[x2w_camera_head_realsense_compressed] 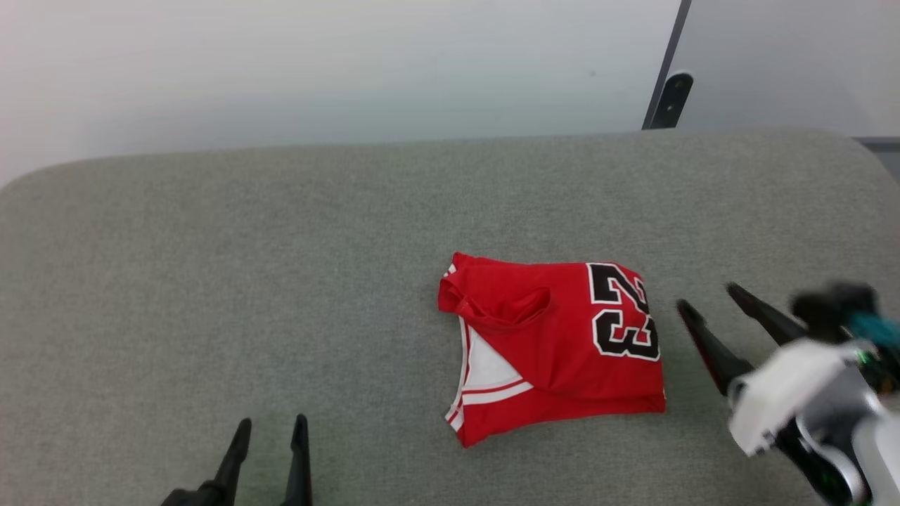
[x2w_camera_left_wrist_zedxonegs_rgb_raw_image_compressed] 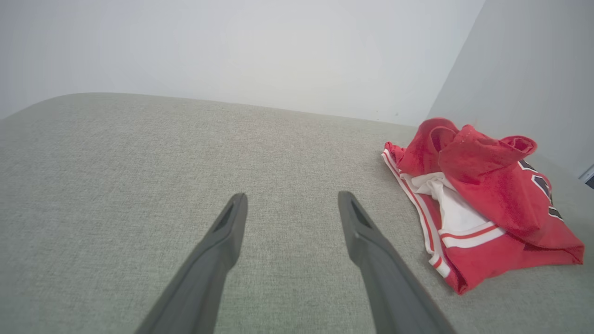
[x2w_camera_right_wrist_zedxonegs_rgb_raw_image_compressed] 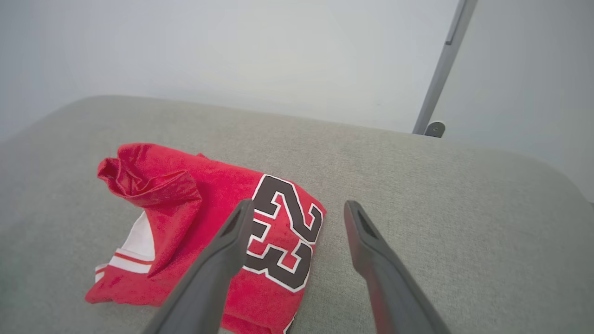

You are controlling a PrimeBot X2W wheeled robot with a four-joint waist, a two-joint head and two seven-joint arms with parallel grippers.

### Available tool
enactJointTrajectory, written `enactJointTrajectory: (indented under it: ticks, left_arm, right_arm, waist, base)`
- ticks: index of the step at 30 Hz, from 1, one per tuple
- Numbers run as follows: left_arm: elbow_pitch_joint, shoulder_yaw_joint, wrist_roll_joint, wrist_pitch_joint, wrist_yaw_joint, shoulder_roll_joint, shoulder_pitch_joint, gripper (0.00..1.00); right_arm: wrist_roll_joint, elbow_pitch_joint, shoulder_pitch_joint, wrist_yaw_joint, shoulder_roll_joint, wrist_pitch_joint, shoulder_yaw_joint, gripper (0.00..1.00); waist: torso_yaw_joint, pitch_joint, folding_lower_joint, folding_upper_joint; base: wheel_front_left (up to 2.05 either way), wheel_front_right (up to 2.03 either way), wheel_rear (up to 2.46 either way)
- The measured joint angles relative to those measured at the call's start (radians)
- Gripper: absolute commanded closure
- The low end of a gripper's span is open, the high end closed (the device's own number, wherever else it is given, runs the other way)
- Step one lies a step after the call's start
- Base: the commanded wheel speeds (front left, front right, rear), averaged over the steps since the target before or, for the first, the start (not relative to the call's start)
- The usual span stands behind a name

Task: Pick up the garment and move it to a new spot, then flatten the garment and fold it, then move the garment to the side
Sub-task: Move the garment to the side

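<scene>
The garment is a red shirt with white trim and a black-and-white "23" print, lying folded in a compact bundle right of centre on the grey cushioned surface. It also shows in the left wrist view as the garment and in the right wrist view as the garment. My right gripper hovers open just right of the garment's printed edge, holding nothing; its fingers are over the bare grey surface. My left gripper stands open near the front edge, well left of the garment.
A pale wall rises behind the surface. A dark slanted metal bar with a bracket stands at the back right. The surface's rounded corners curve away at the back left and back right.
</scene>
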Motion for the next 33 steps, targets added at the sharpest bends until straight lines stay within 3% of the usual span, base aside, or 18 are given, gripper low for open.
enactJointTrajectory:
  ticks: [7,12,15,28,29,30,31,33]
  left_arm:
    - [0.036,-0.028,0.005,-0.012,-0.001,-0.012,-0.047,0.00]
    - [0.062,-0.043,0.006,-0.020,-0.011,-0.019,-0.085,0.00]
    - [0.074,-0.050,0.007,-0.021,-0.019,-0.022,-0.104,0.00]
    - [0.115,-0.070,0.017,-0.025,-0.037,-0.039,-0.187,0.00]
    - [0.117,-0.069,0.017,-0.026,-0.040,-0.040,-0.188,0.00]
    - [0.120,-0.068,0.017,-0.026,-0.042,-0.041,-0.188,0.00]
    - [0.123,-0.067,0.017,-0.026,-0.042,-0.042,-0.189,0.00]
    - [0.128,-0.063,0.018,-0.026,-0.044,-0.042,-0.192,0.00]
  right_arm:
    - [0.074,0.148,-0.229,0.000,-0.062,0.267,0.163,0.00]
    - [0.162,0.294,-0.313,0.000,-0.089,0.523,0.211,0.00]
    - [0.189,0.344,-0.361,0.000,-0.098,0.616,0.214,0.00]
    - [0.194,0.508,-0.442,-0.001,-0.048,0.651,0.244,0.00]
    - [0.195,0.512,-0.442,-0.001,-0.048,0.641,0.249,0.22]
    - [0.196,0.516,-0.442,-0.001,-0.048,0.631,0.254,0.84]
    - [0.201,0.517,-0.442,-0.004,-0.049,0.620,0.260,1.00]
    - [0.215,0.523,-0.441,-0.005,-0.047,0.592,0.267,1.00]
  waist:
    - [0.022,0.032,0.0000,0.0000]
    - [0.048,0.053,0.0000,0.0000]
    - [0.063,0.073,0.0000,0.0000]
    - [0.135,0.165,0.0000,0.0000]
    - [0.139,0.168,0.0000,0.0000]
    - [0.142,0.171,0.0000,0.0000]
    - [0.145,0.172,0.0000,0.0000]
    - [0.144,0.170,0.0000,0.0000]
  base:
    - [0.00,0.00,0.00]
    - [0.00,0.00,0.00]
    - [0.00,0.00,0.00]
    - [0.00,0.00,0.00]
    - [0.00,0.00,0.00]
    - [0.00,0.00,0.00]
    - [0.00,0.00,0.00]
    - [0.00,0.00,0.00]
